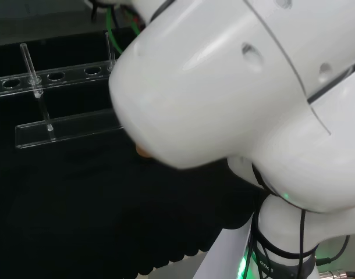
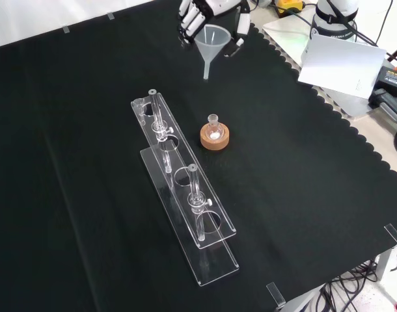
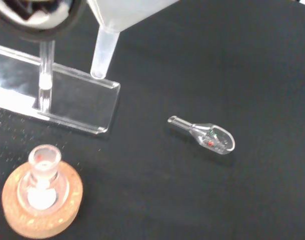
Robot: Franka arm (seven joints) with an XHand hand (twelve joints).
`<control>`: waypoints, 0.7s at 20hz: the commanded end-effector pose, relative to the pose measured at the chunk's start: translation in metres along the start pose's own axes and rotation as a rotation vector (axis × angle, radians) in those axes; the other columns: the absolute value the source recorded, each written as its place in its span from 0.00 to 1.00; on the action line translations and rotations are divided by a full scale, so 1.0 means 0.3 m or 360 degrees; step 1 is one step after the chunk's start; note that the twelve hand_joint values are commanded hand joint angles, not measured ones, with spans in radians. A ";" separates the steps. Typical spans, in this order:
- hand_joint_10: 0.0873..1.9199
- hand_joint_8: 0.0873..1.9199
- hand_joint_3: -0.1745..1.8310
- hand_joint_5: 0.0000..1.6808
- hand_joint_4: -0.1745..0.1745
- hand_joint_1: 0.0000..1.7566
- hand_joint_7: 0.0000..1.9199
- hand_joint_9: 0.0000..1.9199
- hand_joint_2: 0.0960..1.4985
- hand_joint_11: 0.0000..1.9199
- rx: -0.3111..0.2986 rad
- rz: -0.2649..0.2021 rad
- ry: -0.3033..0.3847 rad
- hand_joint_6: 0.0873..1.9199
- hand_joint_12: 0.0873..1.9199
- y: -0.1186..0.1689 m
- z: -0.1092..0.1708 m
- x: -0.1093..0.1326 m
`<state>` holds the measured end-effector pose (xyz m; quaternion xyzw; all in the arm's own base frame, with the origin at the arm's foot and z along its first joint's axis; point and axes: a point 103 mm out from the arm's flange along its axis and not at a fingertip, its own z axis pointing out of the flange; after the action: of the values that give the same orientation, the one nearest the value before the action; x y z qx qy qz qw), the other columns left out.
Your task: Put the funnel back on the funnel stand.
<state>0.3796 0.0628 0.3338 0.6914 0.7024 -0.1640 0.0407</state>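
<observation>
So the hand (image 2: 211, 16) is up at the far edge of the cloth in the front view, fingers curled around the rim of the funnel (image 2: 211, 44). It's clear of the cloth, cone up, stem pointing straight down with nothing directly under it. In the wrist view the funnel's stem (image 3: 103, 52) hangs close in front of the camera, over the end of the stand's base plate.

The stand (image 2: 182, 188) is the long clear acrylic rack in the middle of the cloth, running from far-left to near-right in the front view. It has a base plate and a raised shelf with round holes, held on two upright posts. The holes look free as far as I can see. The funnel is well apart from it, off beyond its far end and a bit right.

Just right of the stand's far half sits a small flask (image 2: 213, 129) on a cork ring (image 2: 215, 138), upright, something white at the bottom. Same pair shows up close in the wrist view, near the plate's corner.

The wrist view also catches a little clear scoop (image 3: 206, 136) lying flat on the cloth, away from the stand and the flask.

Head view mostly gives the arm's big white links, with the stand (image 1: 61, 75) peeking out at the left.
</observation>
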 end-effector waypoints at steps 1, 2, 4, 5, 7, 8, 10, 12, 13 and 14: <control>0.09 0.32 0.38 0.54 0.52 0.50 0.45 0.65 0.49 0.46 0.0029 0.0069 0.0022 0.34 0.52 0.032 -0.062 -0.075; 0.08 0.32 0.38 0.54 0.52 0.50 0.45 0.65 0.49 0.46 0.0025 0.0068 0.0020 0.34 0.52 0.039 -0.067 -0.077; 0.08 0.32 0.38 0.54 0.52 0.50 0.45 0.65 0.49 0.46 -0.0001 0.0069 0.0000 0.34 0.52 0.043 -0.076 -0.051; 0.08 0.32 0.38 0.54 0.52 0.50 0.45 0.65 0.49 0.46 -0.0003 0.0064 0.0006 0.34 0.52 0.046 -0.077 -0.053; 0.08 0.32 0.38 0.54 0.52 0.50 0.45 0.65 0.49 0.46 0.0015 0.0056 0.0021 0.34 0.52 0.069 -0.084 -0.071; 0.08 0.32 0.38 0.54 0.52 0.50 0.45 0.65 0.49 0.46 0.0019 0.0052 0.0031 0.34 0.52 0.085 -0.089 -0.080; 0.08 0.32 0.38 0.54 0.52 0.50 0.45 0.65 0.49 0.46 0.0002 0.0046 0.0035 0.34 0.52 0.115 -0.101 -0.086; 0.08 0.32 0.38 0.54 0.52 0.50 0.45 0.65 0.49 0.46 -0.0010 0.0037 0.0038 0.34 0.52 0.141 -0.106 -0.086; 0.08 0.32 0.38 0.54 0.52 0.50 0.45 0.65 0.49 0.46 -0.0015 0.0031 0.0041 0.34 0.52 0.155 -0.107 -0.085; 0.08 0.32 0.38 0.54 0.52 0.50 0.45 0.65 0.49 0.46 -0.0018 0.0026 0.0043 0.34 0.52 0.169 -0.108 -0.082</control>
<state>0.4077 0.0522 0.3616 0.7030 0.6919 -0.1590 0.0427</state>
